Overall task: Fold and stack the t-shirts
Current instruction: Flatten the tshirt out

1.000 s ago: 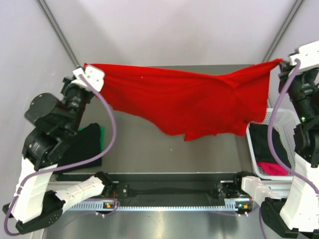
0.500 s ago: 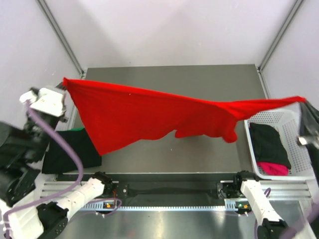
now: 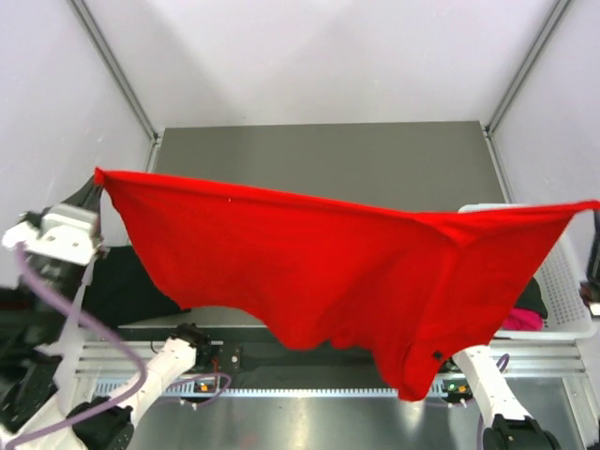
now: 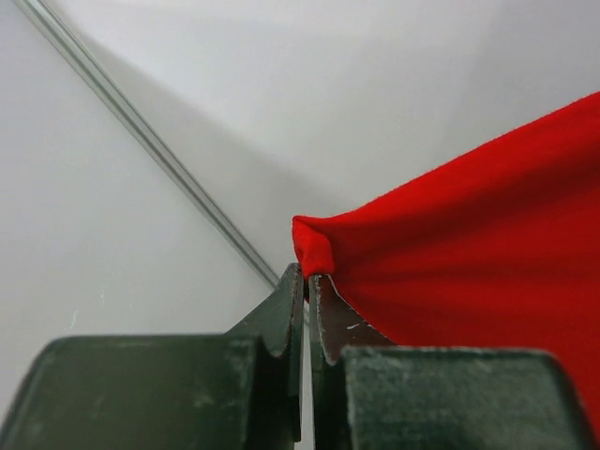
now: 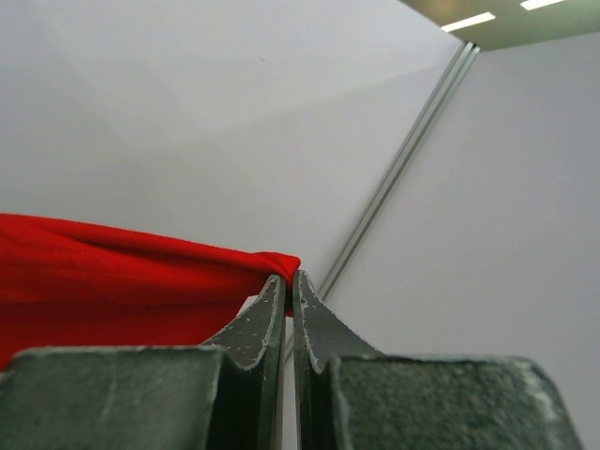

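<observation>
The left tool (image 4: 307,277) is clamped tight on one corner of the red shirt (image 3: 328,272), and a small fold of cloth bunches up just past its fingertips. The right tool (image 5: 287,278) is pinched closed on the opposite corner, with a sliver of red caught where its tips meet.

Both tools are lifted high, with only the pale walls behind them in the wrist views. The red shirt is stretched wide between them, well above the surface (image 3: 328,155). In the top view its upper edge runs from the far left across to the right border, dipping a little in the middle. The loose cloth below that edge sags toward the near side. Its lowest point hangs at the near right, over the rail by the right arm's base.

A black shirt (image 3: 131,286) lies on the left side of the surface, partly hidden by the red cloth and the left arm. A white mesh basket (image 3: 565,281) sits at the right edge, half covered by the red shirt. A pink shirt (image 3: 522,321) shows inside the basket, beside some dark cloth.
</observation>
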### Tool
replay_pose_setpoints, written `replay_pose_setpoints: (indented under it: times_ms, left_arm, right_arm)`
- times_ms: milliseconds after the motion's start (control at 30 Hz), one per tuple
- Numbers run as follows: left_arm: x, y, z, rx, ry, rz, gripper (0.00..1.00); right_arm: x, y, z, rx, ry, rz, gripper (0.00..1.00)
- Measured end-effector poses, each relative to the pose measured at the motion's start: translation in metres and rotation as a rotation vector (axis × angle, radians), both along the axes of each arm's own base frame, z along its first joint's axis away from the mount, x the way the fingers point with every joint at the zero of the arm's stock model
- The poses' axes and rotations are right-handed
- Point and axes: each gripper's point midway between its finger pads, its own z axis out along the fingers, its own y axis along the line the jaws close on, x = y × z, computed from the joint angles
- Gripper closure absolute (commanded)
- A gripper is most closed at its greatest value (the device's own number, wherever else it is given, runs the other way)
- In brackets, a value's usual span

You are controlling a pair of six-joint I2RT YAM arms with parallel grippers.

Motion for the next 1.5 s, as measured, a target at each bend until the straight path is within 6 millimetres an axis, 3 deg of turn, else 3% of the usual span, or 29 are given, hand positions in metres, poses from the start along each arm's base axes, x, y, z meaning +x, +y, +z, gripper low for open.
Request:
replay_pose_setpoints:
  times_ms: [100, 200, 333, 433, 533, 667, 833, 1033, 1167, 1367, 1500]
  left_arm:
    - [0.028, -0.001, -0.026, 0.08, 0.035, 0.058, 1.0]
    - [0.074, -0.009, -0.081, 0.193, 0.147, 0.104, 1.0]
    - [0.135, -0.025, -0.184, 0.365, 0.351, 0.126, 1.0]
    - [0.168, -0.031, -0.251, 0.468, 0.462, 0.14, 1.0]
    - [0.194, -0.036, -0.308, 0.552, 0.545, 0.14, 1.0]
    - [0.232, -0.04, -0.357, 0.604, 0.626, 0.147, 1.0]
    - [0.296, -0.045, -0.397, 0.593, 0.718, 0.166, 1.0]
    - [0.366, -0.059, -0.419, 0.549, 0.723, 0.198, 1.0]
    - [0.398, -0.057, -0.433, 0.535, 0.721, 0.243, 1.0]
    - [0.443, -0.021, -0.454, 0.471, 0.744, 0.345, 1.0]
    - [0.457, 0.004, -0.472, 0.431, 0.765, 0.398, 1.0]
  right_arm:
    - [0.032, -0.003, -0.012, -0.021, 0.046, -0.017, 1.0]
    - [0.088, -0.009, -0.042, -0.056, 0.133, -0.039, 1.0]
    - [0.189, -0.019, -0.128, -0.105, 0.374, -0.066, 1.0]
    - [0.249, -0.024, -0.197, -0.135, 0.547, -0.069, 1.0]
    - [0.289, -0.029, -0.259, -0.162, 0.676, -0.076, 1.0]
    - [0.333, -0.035, -0.328, -0.196, 0.841, -0.078, 1.0]
    - [0.402, -0.038, -0.392, -0.209, 1.013, -0.067, 1.0]
    - [0.479, -0.025, -0.429, -0.234, 1.096, -0.071, 1.0]
    - [0.508, -0.011, -0.452, -0.245, 1.135, -0.077, 1.0]
    - [0.564, -0.002, -0.476, -0.224, 1.143, -0.101, 1.0]
    - [0.586, 0.002, -0.494, -0.199, 1.153, -0.112, 1.0]
